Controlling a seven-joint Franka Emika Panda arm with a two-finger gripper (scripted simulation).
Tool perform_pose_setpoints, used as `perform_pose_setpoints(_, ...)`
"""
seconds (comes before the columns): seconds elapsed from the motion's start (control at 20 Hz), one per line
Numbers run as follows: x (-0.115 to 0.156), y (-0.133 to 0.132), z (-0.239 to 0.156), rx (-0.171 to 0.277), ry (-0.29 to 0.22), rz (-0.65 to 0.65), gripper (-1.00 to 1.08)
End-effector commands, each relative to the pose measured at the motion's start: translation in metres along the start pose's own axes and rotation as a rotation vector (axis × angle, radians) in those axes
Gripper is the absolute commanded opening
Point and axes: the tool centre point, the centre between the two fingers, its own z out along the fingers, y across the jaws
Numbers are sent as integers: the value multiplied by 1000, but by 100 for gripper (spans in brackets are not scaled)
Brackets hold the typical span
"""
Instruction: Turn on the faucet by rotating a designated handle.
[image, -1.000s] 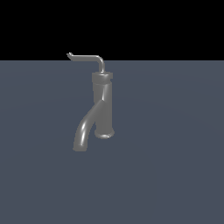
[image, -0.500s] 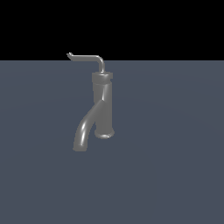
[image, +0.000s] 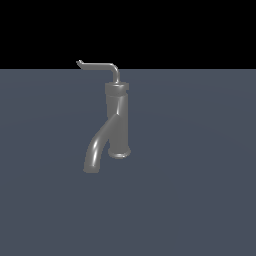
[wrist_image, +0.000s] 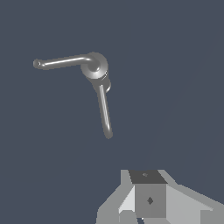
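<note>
The exterior view is taken from the side, slightly above, at moderate range, facing the upright faucet. The wrist view is directed straight down from above. The faucet and its handle are shared by both views.

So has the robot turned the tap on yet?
Not yet, it seems. Nothing looks done: the handle points to the exterior view's left, above the spout, and no water shows. In hand: the gripper hangs above the faucet, apart from it; whether it is open is unclear. Left: reaching the handle, pushing it round.
</note>
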Motion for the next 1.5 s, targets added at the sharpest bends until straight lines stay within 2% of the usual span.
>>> perform_pose_setpoints(0.0, 10, -7, 3, 5, -1, 60, -100)
perform_pose_setpoints(1.45, 113, -85, 63, 30, -6, 755, -100)
